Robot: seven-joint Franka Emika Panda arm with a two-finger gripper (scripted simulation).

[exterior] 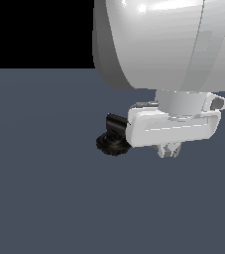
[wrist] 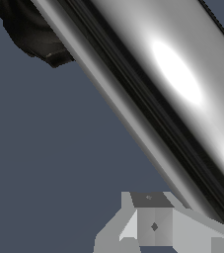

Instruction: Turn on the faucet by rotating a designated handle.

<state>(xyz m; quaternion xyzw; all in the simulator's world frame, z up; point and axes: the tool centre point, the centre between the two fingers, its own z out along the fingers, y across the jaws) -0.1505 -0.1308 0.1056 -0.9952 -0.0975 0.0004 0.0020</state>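
small faucet (exterior: 115, 139) with round black ribbed base sits mid counter (exterior: 44, 188), away from every edge. white gripper (exterior: 169, 150) hangs low beside it, likely to push the shiny chrome cylindrical handle (wrist: 158, 84); finger spread: cannot tell

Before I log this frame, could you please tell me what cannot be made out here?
- Handle: hidden behind the pincer in the exterior view; both ends cut off in the wrist view.
- Faucet: half covered by the hand.
- Pincer: open or shut cannot be told; fingertips barely show.
- Contact with the handle: unclear.
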